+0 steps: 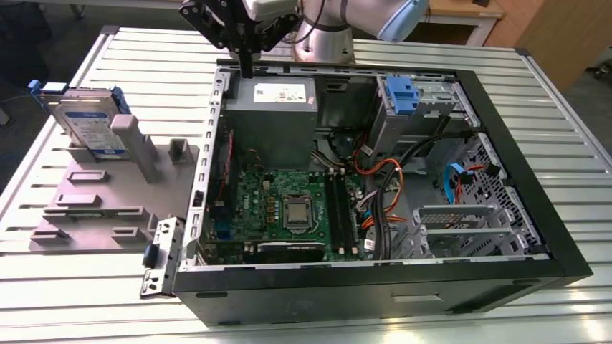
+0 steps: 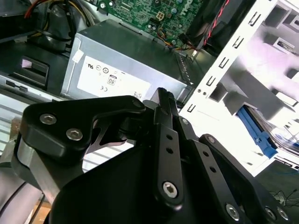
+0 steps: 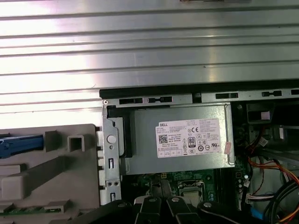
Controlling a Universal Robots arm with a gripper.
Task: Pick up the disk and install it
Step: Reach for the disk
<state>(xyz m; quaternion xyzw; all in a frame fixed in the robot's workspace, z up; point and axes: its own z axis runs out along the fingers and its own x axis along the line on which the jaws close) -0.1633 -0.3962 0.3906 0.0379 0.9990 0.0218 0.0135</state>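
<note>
Slatted table (image 1: 550, 100): above the power supply (image 1: 272, 111) hangs the gripper (image 1: 246, 70), closed and empty, the disk (image 1: 84, 123) upright well to that supply's exterior view's left.

Grey power supply (image 3: 145, 140) with white sticker (image 3: 189, 138) sits in the corner of the open case (image 3: 149, 99) — motherboard (image 3: 187, 183) and orange cables (image 3: 275, 170) adjoining. Grey fixture (image 3: 46, 172) lies beside the case on the ribbed table (image 3: 140, 46) — blue edge of the disk (image 3: 18, 143) seen at it.

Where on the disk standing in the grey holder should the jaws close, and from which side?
Probably best to grip the disk by its upper part, jaws across its thin thickness, coming from above. It stands on edge, slightly tilted, in the grey holder. A grey post hems in its lower part, while the top edge stands free.
</note>
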